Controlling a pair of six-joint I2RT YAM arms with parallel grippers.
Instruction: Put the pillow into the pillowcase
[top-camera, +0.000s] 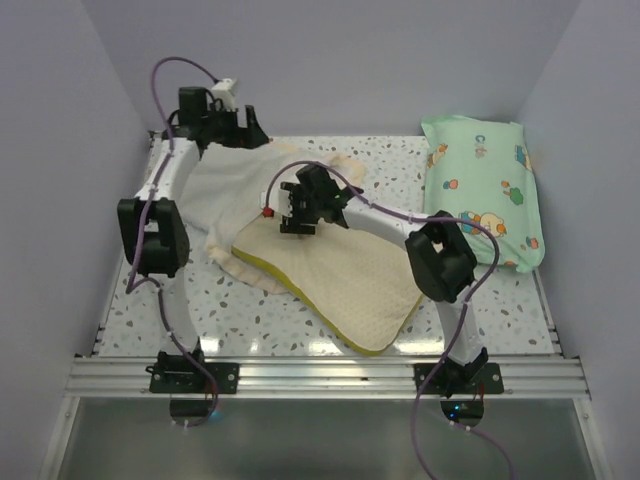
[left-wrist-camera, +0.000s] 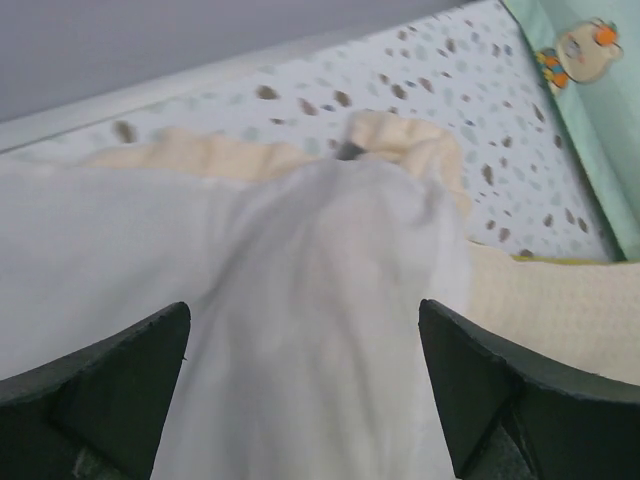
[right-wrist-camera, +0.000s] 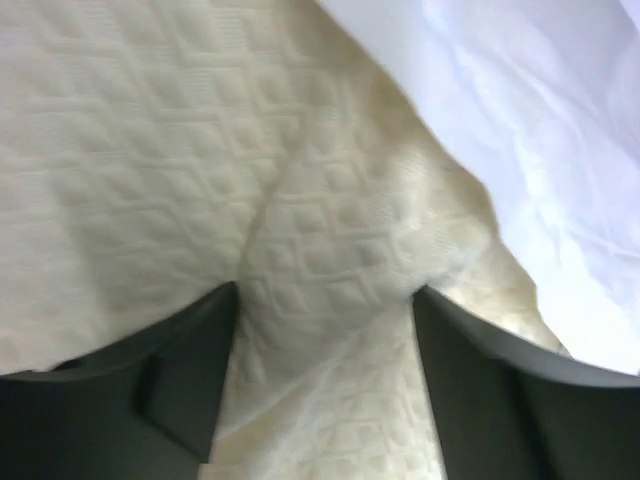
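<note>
Since left gripper (left-wrist-camera: 305, 320) and right gripper (right-wrist-camera: 325, 300) both gape, unheld pillowcase (top-camera: 235, 195) may slump shut, pillow (top-camera: 340, 280) slipping toward table's (top-camera: 200, 310) near edge.

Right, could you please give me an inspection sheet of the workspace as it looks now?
Surface: speckled tabletop, no spills seen.
Job's things: quilted cream pillow lies diagonally, mostly outside; its far end meets the crumpled pillowcase.
Clutter: mint-green cartoon-print pillow at the far right, apart from the job.
End effectors: left end effector open above the pillowcase; right end effector open, with a fold of the pillow between its fingers.
Cables: purple cables loop along both arms, none snagged on fabric.
Surroundings: plain pale walls; aluminium rail at the near edge.
</note>
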